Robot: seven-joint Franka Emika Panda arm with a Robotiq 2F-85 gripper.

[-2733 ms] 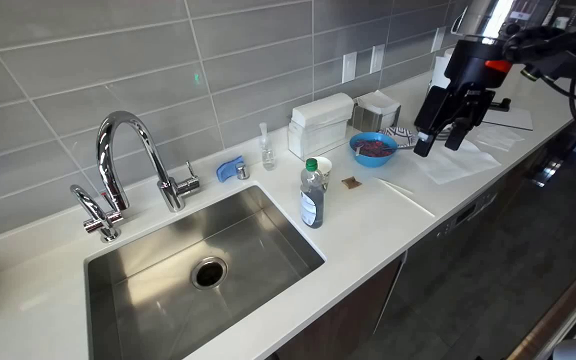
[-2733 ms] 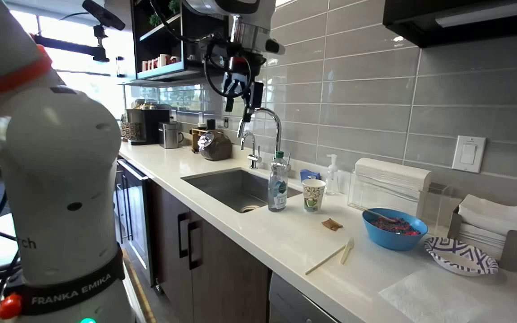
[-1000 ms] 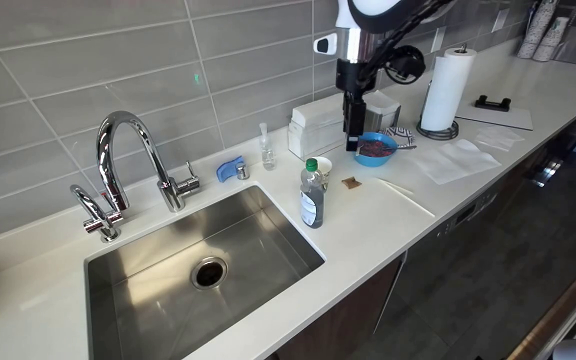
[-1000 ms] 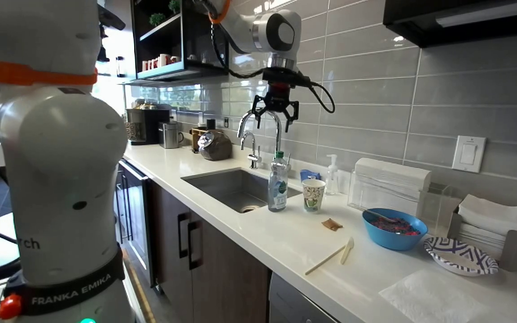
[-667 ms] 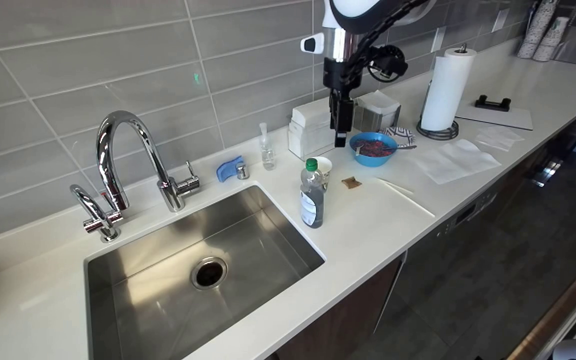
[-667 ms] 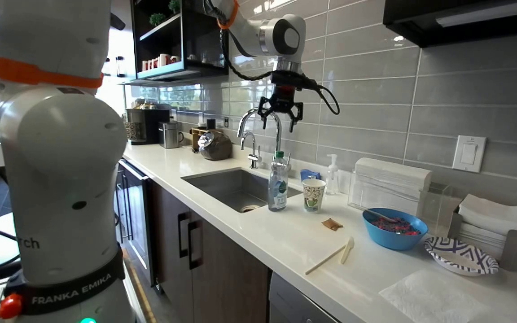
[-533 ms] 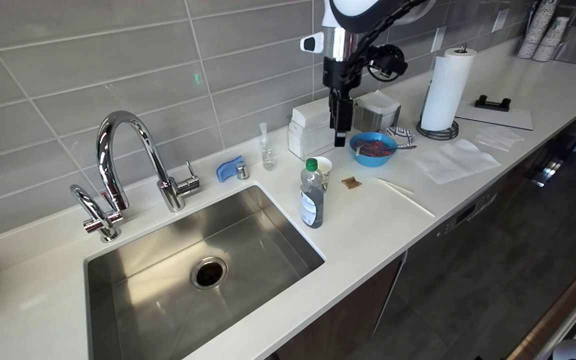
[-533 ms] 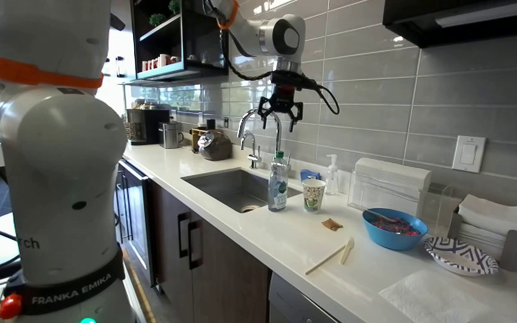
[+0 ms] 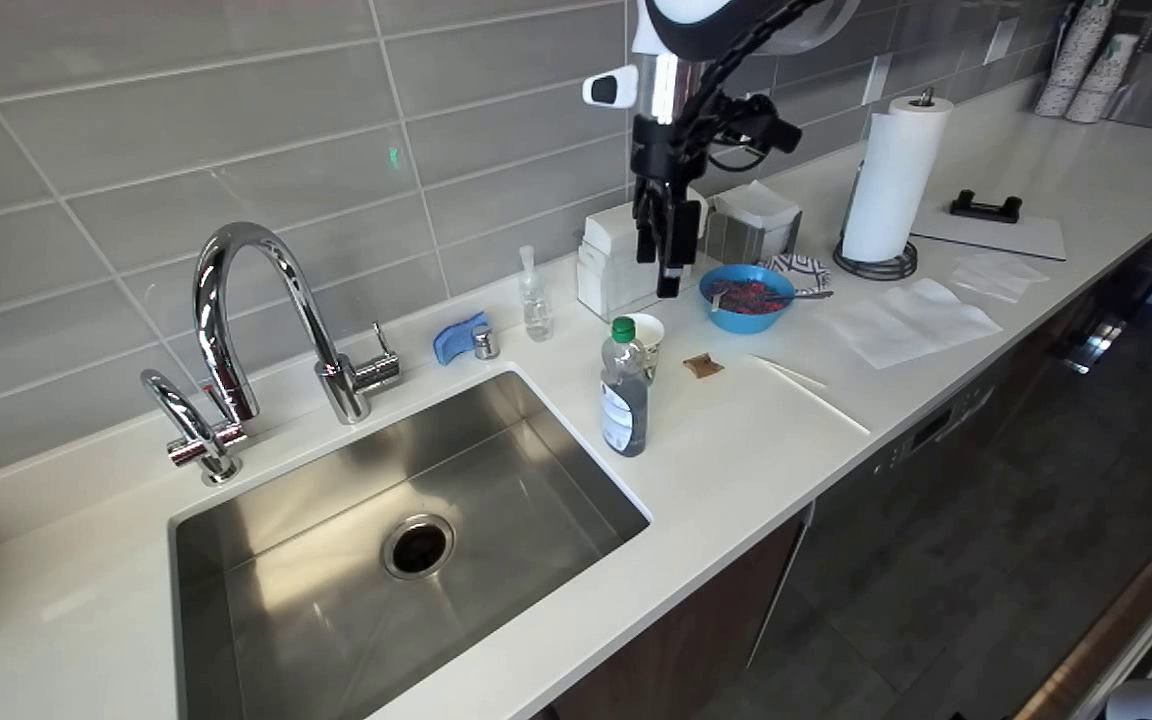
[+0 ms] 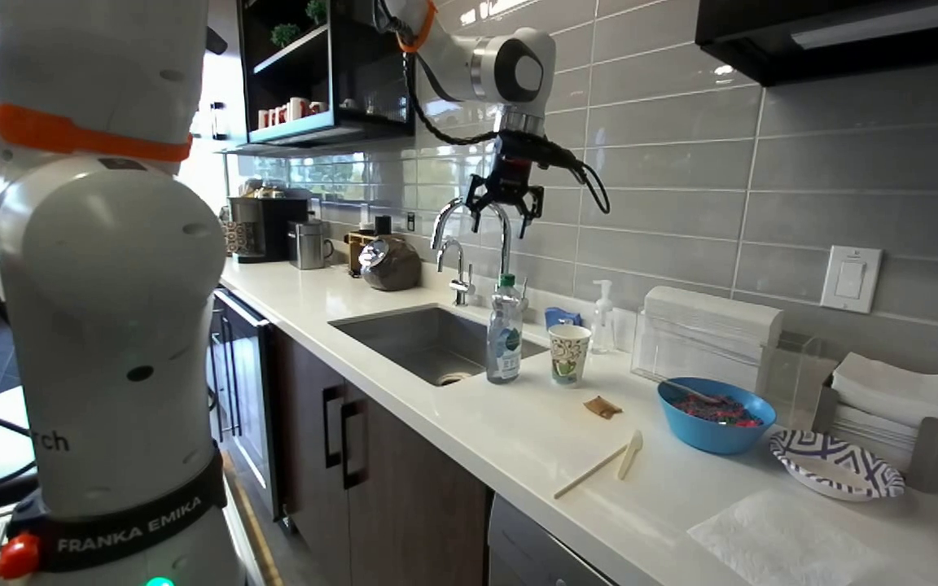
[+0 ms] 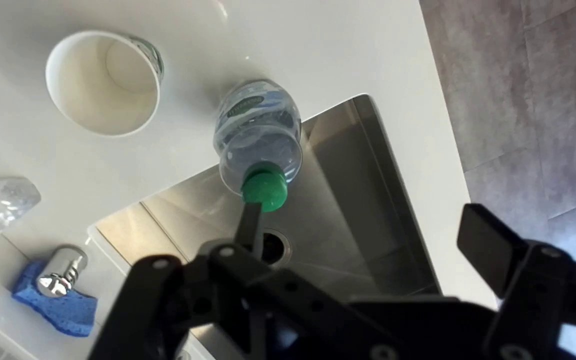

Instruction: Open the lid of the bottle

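Note:
The bottle (image 9: 624, 400) stands upright on the counter beside the sink's edge; it also shows in an exterior view (image 10: 504, 338) and in the wrist view (image 11: 258, 115). Its green lid (image 9: 623, 329) is on top, visible also in an exterior view (image 10: 506, 280) and in the wrist view (image 11: 266, 188). My gripper (image 10: 500, 229) is open and empty, above the lid and apart from it. In the wrist view my gripper (image 11: 368, 225) has its fingers wide apart; the left fingertip overlaps the lid's lower edge in the picture, and the lid is not between the fingers.
A paper cup (image 10: 569, 355) stands close beside the bottle. The sink (image 9: 416, 640) lies on the bottle's other side, with a tall faucet (image 9: 266, 260) behind. A soap dispenser (image 9: 534, 300), blue sponge (image 9: 458, 338), napkin holder (image 9: 636, 255) and blue bowl (image 9: 744, 318) are nearby.
My arm has swung along the counter to above the bottle, and the gripper has turned to point down. In the last half second it has shifted and rotated slightly. The bottle has not moved.

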